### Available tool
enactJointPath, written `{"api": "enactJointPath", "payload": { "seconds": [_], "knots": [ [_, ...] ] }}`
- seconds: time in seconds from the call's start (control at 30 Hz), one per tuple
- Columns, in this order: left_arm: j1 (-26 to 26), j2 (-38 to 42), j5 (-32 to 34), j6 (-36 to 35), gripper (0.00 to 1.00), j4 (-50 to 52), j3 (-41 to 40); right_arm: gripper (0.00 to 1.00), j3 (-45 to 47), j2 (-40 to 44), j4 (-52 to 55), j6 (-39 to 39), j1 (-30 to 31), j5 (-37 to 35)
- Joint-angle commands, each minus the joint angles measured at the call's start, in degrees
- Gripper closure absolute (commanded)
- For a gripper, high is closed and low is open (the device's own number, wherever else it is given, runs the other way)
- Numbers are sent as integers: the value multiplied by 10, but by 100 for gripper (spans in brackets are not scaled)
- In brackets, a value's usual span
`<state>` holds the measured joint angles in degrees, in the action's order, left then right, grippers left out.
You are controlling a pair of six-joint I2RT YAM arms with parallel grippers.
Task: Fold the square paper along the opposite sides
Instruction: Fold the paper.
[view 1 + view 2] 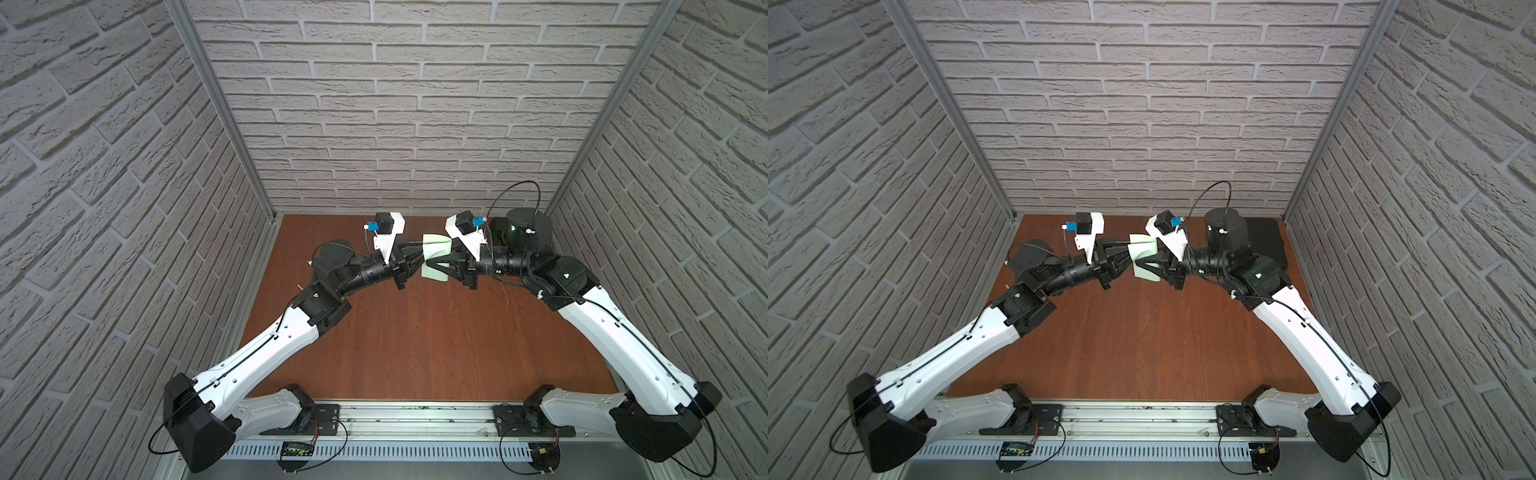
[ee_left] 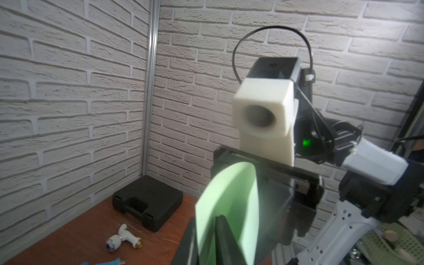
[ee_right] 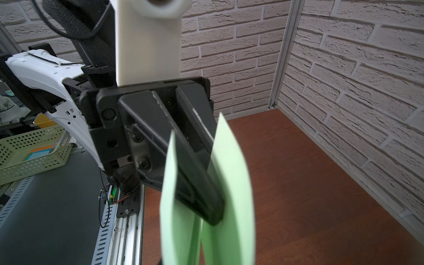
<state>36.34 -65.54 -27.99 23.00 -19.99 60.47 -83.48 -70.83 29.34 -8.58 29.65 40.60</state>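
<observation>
Midair, near the bench's [image 1: 415,332] far edge, the square paper [image 1: 435,257] hangs bent double between both arms. Right gripper [image 1: 432,266] pinches its fold; left gripper [image 3: 204,183] has fingers slightly apart inside the flaps. Align the edges before creasing.

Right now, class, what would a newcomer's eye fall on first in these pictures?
First, the pale green square paper, bent into a loose fold and held in the air above the far part of the brown table. The left gripper and right gripper meet nose to nose at it from either side. In the left wrist view, a black case lies by the brick-patterned wall.
</observation>
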Motion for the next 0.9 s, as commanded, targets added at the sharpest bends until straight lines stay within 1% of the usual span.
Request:
{"api": "enactJointPath", "payload": {
  "seconds": [0.0,0.07,0.1,0.2,0.37,0.47,0.57,0.67,0.77,0.87],
  "knots": [
    [-4,28,40,-34,54,10,26,79,-13,11,-17,-5,9,5],
    [-15,44,59,-43,39,19,29,80,-13,11,-16,-6,9,2],
    [-21,55,66,-48,34,22,29,80,-13,12,-16,-8,8,1],
    [-42,89,83,-61,25,37,33,81,-13,12,-15,-8,9,-2],
    [-61,144,84,-82,17,77,34,81,-16,12,-14,-12,9,-9],
    [-62,157,44,-82,12,88,18,81,-32,11,-11,-13,8,-17],
    [-62,127,-19,-60,9,76,2,81,-63,1,-1,-10,8,-13],
    [-59,82,-67,-37,8,36,-12,81,-98,-15,16,-4,8,3],
    [-58,53,-89,-19,7,-16,-22,81,-110,-21,22,2,9,13],
    [-57,34,-104,-13,5,-35,-11,81,-111,-22,25,3,9,15]
  ]
}}
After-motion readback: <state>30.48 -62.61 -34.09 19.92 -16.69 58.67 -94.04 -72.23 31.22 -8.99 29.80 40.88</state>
